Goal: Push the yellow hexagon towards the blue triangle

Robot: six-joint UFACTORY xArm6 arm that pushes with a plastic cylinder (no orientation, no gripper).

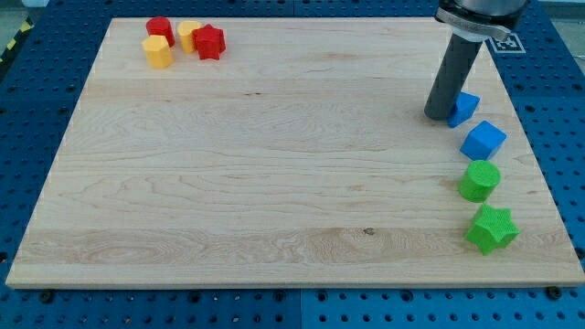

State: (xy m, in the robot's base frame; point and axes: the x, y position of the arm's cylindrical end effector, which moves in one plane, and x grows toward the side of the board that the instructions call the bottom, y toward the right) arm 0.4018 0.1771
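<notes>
- Nearest the camera sits the green star (492, 228), down at the view's bottom right of the wooden board (256, 164).
- Just above it is a green cylinder-ish block (479, 180), then a blue cube (483, 140), all lined up along the view's right edge.
- Blue triangle (465, 107) tops that line, and my tip (439, 116) is planted right against its left side, touching or as good as.
- No hand on this rig, just a plain dark rod, so nothing is open, closed or held.
- Way over at the view's top left there's a tight cluster: red cylinder (160, 29), red star (208, 41), and two yellow blocks.
- Yellow hexagon (158, 51) looks like the lower-left one; the other yellow block (188, 34) sits between the reds. Both are well apart from my tip.
</notes>
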